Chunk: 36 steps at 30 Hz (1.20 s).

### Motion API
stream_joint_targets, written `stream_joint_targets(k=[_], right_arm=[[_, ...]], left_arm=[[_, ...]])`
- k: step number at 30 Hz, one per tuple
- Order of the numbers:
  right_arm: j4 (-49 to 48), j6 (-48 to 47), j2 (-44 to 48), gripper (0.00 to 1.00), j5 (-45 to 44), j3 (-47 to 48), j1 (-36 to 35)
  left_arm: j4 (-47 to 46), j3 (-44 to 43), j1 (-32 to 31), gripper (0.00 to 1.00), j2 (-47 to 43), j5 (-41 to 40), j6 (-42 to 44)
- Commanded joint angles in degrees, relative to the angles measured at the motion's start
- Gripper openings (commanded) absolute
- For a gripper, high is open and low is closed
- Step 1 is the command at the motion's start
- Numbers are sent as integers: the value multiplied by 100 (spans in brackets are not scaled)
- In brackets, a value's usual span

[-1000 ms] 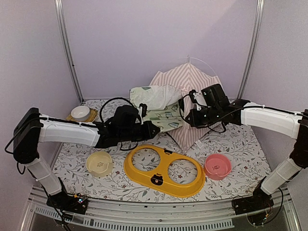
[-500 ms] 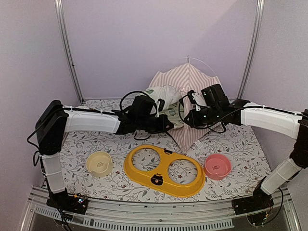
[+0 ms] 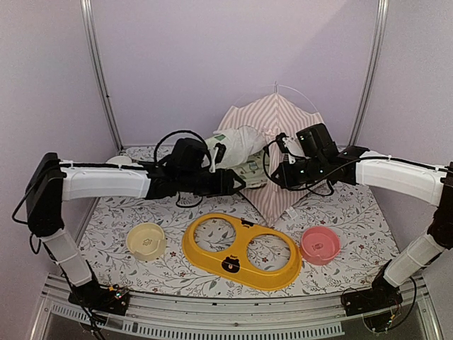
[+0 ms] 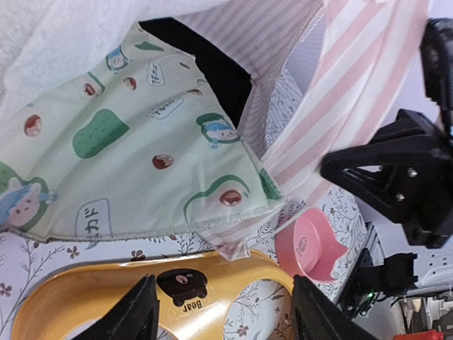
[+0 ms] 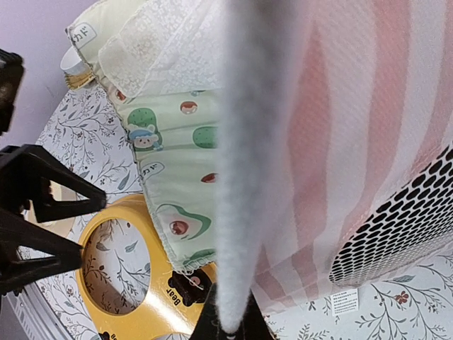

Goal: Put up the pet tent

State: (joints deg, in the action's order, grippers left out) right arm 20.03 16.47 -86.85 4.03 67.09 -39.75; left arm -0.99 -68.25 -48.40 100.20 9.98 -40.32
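The pet tent (image 3: 283,131), a pink-and-white striped teepee, stands at the back centre. A pale green cushion with avocado prints (image 3: 249,174) lies in its opening under white fluffy fabric (image 3: 237,142). My left gripper (image 3: 237,184) hovers just in front of the cushion's near edge, open, with nothing between its fingers (image 4: 124,319). In the left wrist view the cushion (image 4: 127,156) lies beyond the gripper (image 4: 223,315). My right gripper (image 3: 274,170) is shut on a pale strip of the tent's front edge (image 5: 244,177), which runs down into the closed jaws (image 5: 230,322).
A yellow double-ring bowl holder (image 3: 241,251) lies near the front centre, directly under my left gripper (image 4: 212,283). A pink bowl (image 3: 320,244) sits to its right, and a cream bowl (image 3: 146,241) to its left. Metal frame posts (image 3: 99,71) flank the back wall.
My left gripper carried the green cushion up into the tent's opening, then opened and let it go, drawing back slightly left. The right gripper has kept its hold without moving.
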Motion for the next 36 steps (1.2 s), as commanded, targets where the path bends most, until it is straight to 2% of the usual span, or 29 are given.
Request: stream_joint_targets(k=[1,7,11,17,27,31,36], right_arm=[[218,33,219,0,-52,39,-61],[291,23,229,0,-57,28,-62],[306,11,220,0,32,49,-66],[356,-10,214,0,121,99,-60],[420,-27,315,0,270,42,-62],[456,-38,414,0,292,-15,-66],[484,-28,530,0,329,-53,-65]], left_arm=[[188,483,80,64,-947,-534,144],[393,1622,567,59,-2096,-1298,-28],[265,1944,1064,59,-2305,-1157,175],[-324,1846,1301,59,-1820,-567,753],[-1092,1082,1552,56,-657,-215,969],[-1008,597,1599,50,-209,-244,1053],[-812,191,1619,36,206,-469,1165]])
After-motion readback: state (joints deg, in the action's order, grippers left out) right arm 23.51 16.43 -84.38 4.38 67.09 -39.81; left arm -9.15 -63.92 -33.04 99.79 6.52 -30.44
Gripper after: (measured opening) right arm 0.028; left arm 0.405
